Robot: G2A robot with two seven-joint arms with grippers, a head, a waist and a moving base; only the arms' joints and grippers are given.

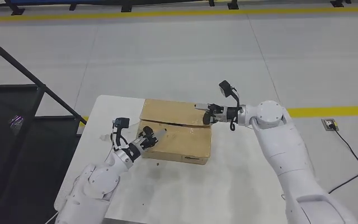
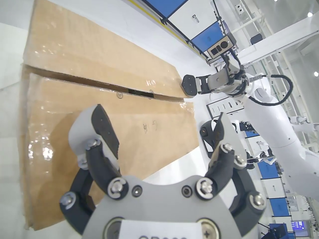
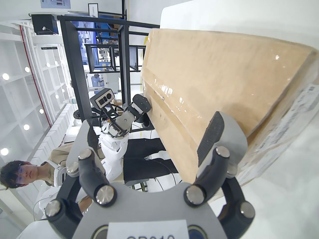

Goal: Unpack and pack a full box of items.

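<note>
The cardboard box sits on the white counter, toward its far edge, with its two top flaps folded down and a narrow dark slit running between them. We see glossy clear tape on the cardboard, and a printed label stuck on one side wall. The left tool hangs at the box's near corner on that arm's side; its wrist view shows it spread wide and holding nothing, one finger above the box top and the other out past the box's edge. The right tool is at the opposite end, by the far flap. It too is spread apart and holds nothing, and from the left wrist view one of its pads appears right against the edge of that flap, close to where the slit ends.
</note>
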